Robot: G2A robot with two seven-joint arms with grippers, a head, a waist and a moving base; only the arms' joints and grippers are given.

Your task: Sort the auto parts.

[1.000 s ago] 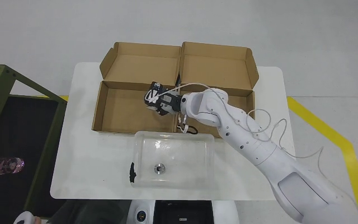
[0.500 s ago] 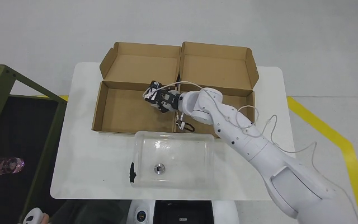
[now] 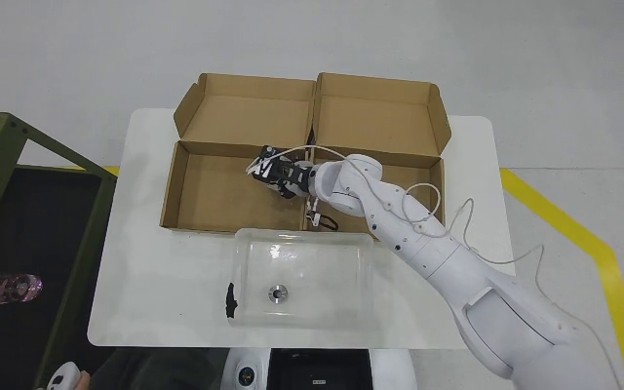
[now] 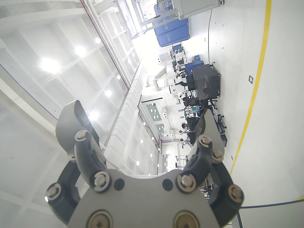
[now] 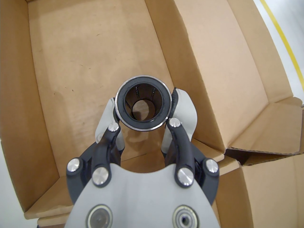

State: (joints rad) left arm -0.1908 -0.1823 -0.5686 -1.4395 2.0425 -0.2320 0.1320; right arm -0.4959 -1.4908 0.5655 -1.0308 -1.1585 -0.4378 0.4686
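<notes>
My right gripper (image 5: 144, 103) is shut on a black cylindrical bearing with a metal rim (image 5: 143, 111), its bore facing the camera. It hangs over the bare floor of the left cardboard box (image 5: 78, 55). From above, the right gripper (image 3: 263, 167) sits above the right half of that left box (image 3: 210, 195), near the wall it shares with the right cardboard box (image 3: 414, 175). My left gripper (image 4: 141, 112) is open, holds nothing, and points up at the hall ceiling.
A clear plastic bin (image 3: 249, 255) stands in front of the boxes with a small round metal part (image 3: 279, 291) inside. A small black part (image 3: 230, 300) lies by the bin's left wall. Both box lids (image 3: 312, 102) stand open at the back.
The right gripper, still holding the bearing, has crept slightly to the left and sunk lower over the left box, and the arm behind it has shifted its pose.
</notes>
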